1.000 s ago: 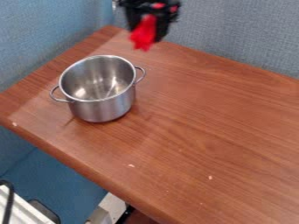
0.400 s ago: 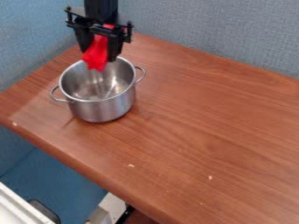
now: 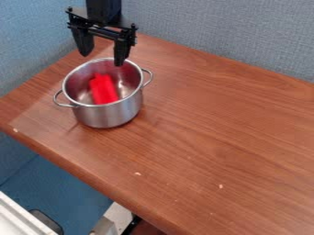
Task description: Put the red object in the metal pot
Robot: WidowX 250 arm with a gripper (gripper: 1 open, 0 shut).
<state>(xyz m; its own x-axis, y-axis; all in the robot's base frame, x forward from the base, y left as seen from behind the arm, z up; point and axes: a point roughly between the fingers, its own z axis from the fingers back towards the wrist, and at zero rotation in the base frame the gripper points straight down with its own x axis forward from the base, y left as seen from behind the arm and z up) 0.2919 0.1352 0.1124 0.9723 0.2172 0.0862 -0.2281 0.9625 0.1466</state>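
Observation:
The red object lies inside the metal pot, resting on its bottom and tilted against the inner wall. The pot is shiny steel with two small loop handles and stands on the left part of the wooden table. My black gripper hangs just above the pot's far rim, its fingers spread apart and pointing down with nothing between them. It is clear of the red object.
The brown wooden table runs diagonally from upper left to lower right, with its front edge falling away at the lower left. A blue textured wall stands behind it. Floor and a pale object show below the table edge.
The gripper carried the red object from the back of the table to over the pot, then opened. The red object dropped out of the fingers into the pot.

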